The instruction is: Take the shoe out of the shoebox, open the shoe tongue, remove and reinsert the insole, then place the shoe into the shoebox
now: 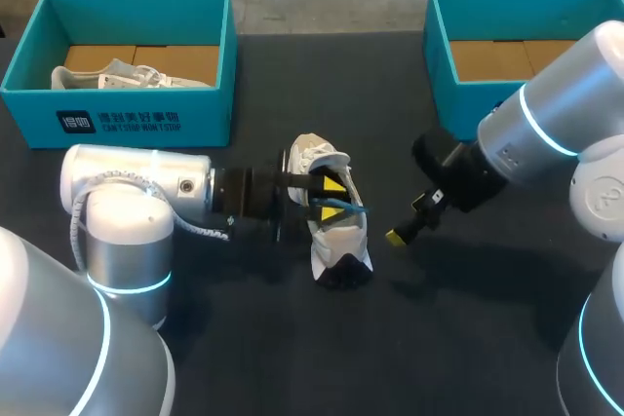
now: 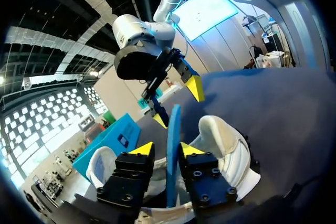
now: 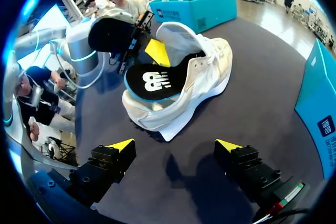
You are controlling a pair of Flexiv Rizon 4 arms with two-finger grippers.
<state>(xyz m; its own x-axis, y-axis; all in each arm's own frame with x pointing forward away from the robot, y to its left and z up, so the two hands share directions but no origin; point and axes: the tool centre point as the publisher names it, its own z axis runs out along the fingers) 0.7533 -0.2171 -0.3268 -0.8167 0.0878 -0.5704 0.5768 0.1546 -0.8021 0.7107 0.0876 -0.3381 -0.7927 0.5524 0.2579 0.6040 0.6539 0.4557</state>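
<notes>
here our left fingers [image 2: 143, 149] clamp the insole [image 2: 173, 140], partly out of the white shoe [image 1: 341, 237] on the worktop [image 1: 468, 338]; our right fingers [image 3: 121, 145] hang apart, near the shoe.

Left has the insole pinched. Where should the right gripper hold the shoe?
Likely the heel end of the shoe, pinched across sole and collar, approached from straight ahead of the right gripper: it lies nearest, clear of the left gripper and insole.

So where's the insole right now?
The insole sticks out of the white shoe at the table's middle in the head view, right at the left gripper; the right gripper is apart on the shoe's other side.
</notes>
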